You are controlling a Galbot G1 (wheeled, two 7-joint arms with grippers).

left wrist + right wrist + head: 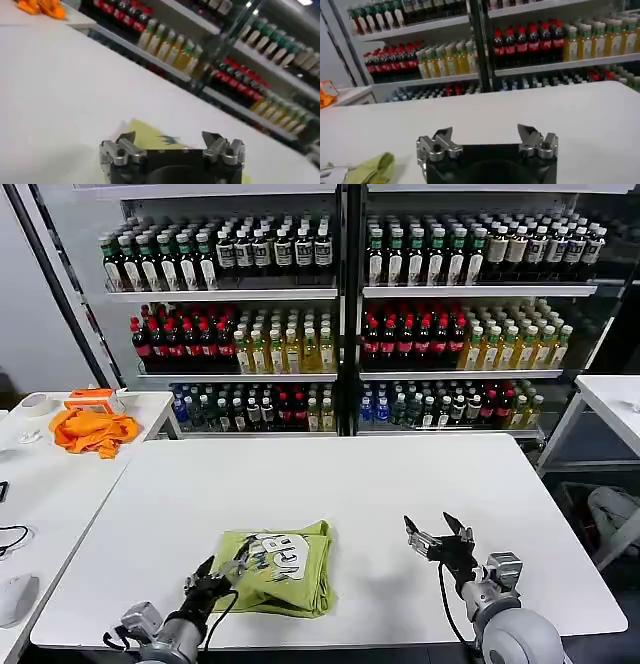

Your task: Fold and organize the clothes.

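Head view: folded T-shirt [276, 567] on table [400, 494].

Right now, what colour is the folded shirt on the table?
Lime yellow-green T-shirt with white and dark lettering, clearest in the head view.

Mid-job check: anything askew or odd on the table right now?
Nothing alarming. The T-shirt lies folded in a compact bundle with its print facing up, its bottom edge slightly uneven. The left gripper, open, sits at its edge; the right gripper, open, hovers apart.
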